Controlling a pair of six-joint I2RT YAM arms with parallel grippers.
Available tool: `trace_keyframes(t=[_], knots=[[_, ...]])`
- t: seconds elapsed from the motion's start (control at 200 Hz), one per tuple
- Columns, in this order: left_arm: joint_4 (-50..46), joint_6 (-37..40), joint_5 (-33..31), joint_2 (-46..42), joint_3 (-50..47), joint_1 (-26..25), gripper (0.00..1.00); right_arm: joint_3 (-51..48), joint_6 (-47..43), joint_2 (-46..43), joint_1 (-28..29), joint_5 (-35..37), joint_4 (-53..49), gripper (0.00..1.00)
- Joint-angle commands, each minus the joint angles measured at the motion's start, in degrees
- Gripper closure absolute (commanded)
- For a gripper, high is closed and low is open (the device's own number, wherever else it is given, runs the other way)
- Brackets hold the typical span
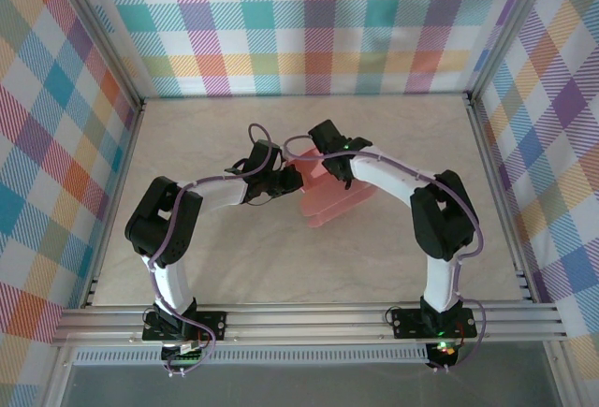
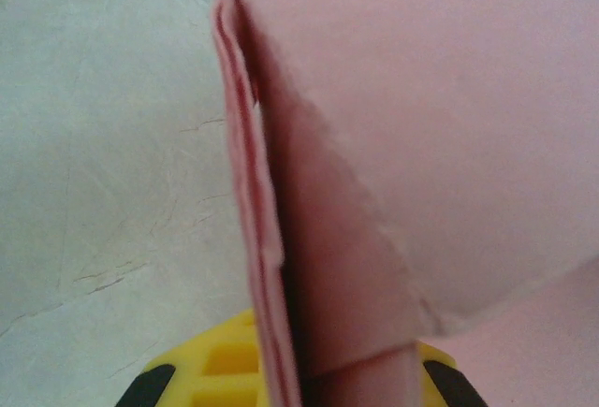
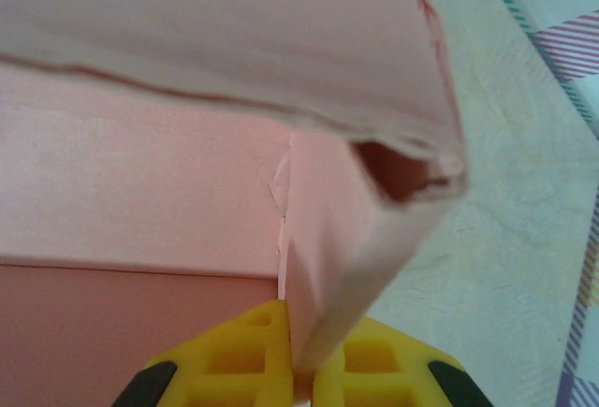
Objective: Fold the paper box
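Note:
The salmon-pink paper box lies partly folded in the middle of the table, between both arms. My left gripper is at its left edge. In the left wrist view a raised double-layered wall of the paper box runs down between the yellow fingers, and the left gripper is shut on it. My right gripper is at the box's far edge. In the right wrist view the right gripper pinches a folded flap of the paper box between its yellow fingers, with a curled panel overhanging above.
The beige table top is bounded by aluminium rails at the near edge and checked fabric walls on the other three sides. Purple cables run along both arms.

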Motion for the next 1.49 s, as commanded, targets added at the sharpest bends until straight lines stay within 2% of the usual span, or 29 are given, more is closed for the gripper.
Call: trace_keyframes(t=[0.0,0.055,0.12,0.27,0.4,0.55,0.66,0.775,0.855,0.89,1.01,1.085,1.395,1.46,1.49], knots=[[1.91,0.63,3.37,-0.69,2.44,-0.39,1.00,-0.88,0.13,2.58,-0.35,9.12,-0.63,1.00],[1.90,0.63,3.35,-0.71,2.40,-0.39,1.00,-1.65,0.59,2.51,-0.34,9.18,0.35,1.00],[1.66,0.79,3.37,-0.77,2.44,-0.39,1.00,-2.26,1.53,1.96,-0.37,6.93,0.84,0.89],[1.46,0.85,3.30,-0.68,2.36,-0.39,1.00,-3.28,2.82,-0.06,-0.78,1.10,2.55,0.83],[1.55,0.83,3.38,-0.57,2.42,-0.39,1.00,-3.43,2.02,-0.22,-1.05,0.70,2.87,0.80],[1.60,0.87,3.25,-0.65,2.32,-0.39,1.00,-3.54,1.72,-0.31,-1.06,0.69,2.85,0.86],[1.66,0.83,3.38,-0.51,2.31,-0.39,1.00,-3.79,1.73,-0.31,-1.14,-1.79,2.93,0.75],[1.55,0.94,3.31,-0.51,2.22,-0.39,1.00,-3.98,1.74,-0.40,-1.14,-2.13,3.15,0.74],[1.55,0.92,3.39,-0.51,2.28,-0.38,1.00,-3.97,1.29,-0.39,-1.22,-2.30,3.17,0.68],[1.55,0.88,3.35,-0.51,2.20,-0.39,1.00,-3.98,1.20,-0.40,-1.17,-2.30,3.15,0.71],[1.64,0.86,3.28,-0.46,2.00,-0.39,1.00,-3.72,0.99,-0.71,-1.23,-2.04,2.62,0.91],[1.73,0.88,3.34,-0.55,2.01,-0.39,1.00,-3.54,0.87,-0.70,-1.15,-1.03,2.44,0.98],[1.87,0.70,3.46,-0.38,2.13,-0.39,1.00,-3.88,1.24,-0.43,-1.05,1.79,2.20,1.00],[1.84,0.58,3.43,-0.25,2.10,-0.39,1.00,-3.89,2.21,-1.06,-1.13,0.78,2.19,0.79],[1.84,0.58,3.46,-0.23,2.16,-0.39,1.00,-4.05,3.04,-1.61,-1.18,-1.25,2.29,0.73]])
